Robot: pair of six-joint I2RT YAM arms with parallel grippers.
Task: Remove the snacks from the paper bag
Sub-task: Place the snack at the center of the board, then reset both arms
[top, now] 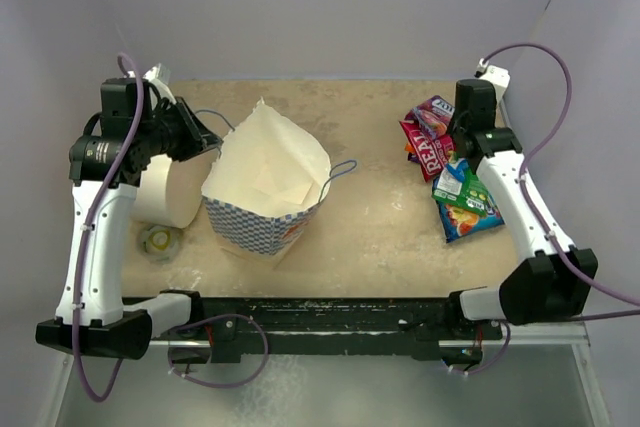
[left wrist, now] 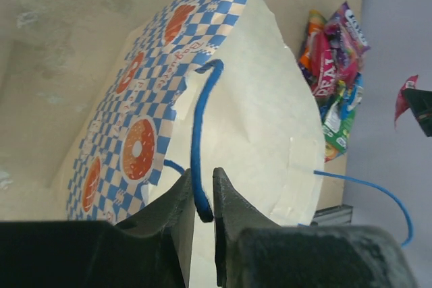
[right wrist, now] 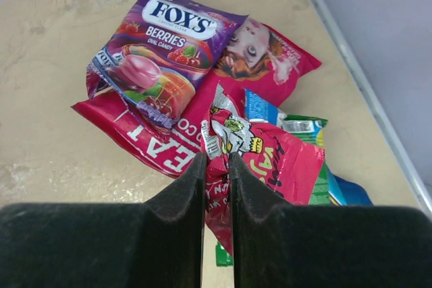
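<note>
Bag [top: 255, 229] upright left of centre on the mottled beige tabletop [top: 375, 227], mouth gaping. Outside is blue-and-white checkered paper with orange doughnut prints. Inside is plain cream, creased, with the rim rising to a point at the back. Left fingers [left wrist: 192, 190] nearly closed, pinching the thin blue cord [left wrist: 198, 126] (the handle on the bag's left side, drawn into a narrow loop). White cylinder [top: 172, 192] lies on its side just beside the bag's left wall.

Snacks [top: 455, 172] heaped on the tabletop at far right, well apart from the bag. All are glossy, crinkled foil: purple packet [right wrist: 162, 52] on top, green packet [top: 455, 185] and blue packet [top: 478, 215] nearer the bases. Right fingers [right wrist: 202, 173] closed on the crumpled edge of a red packet [right wrist: 277, 163].
</note>
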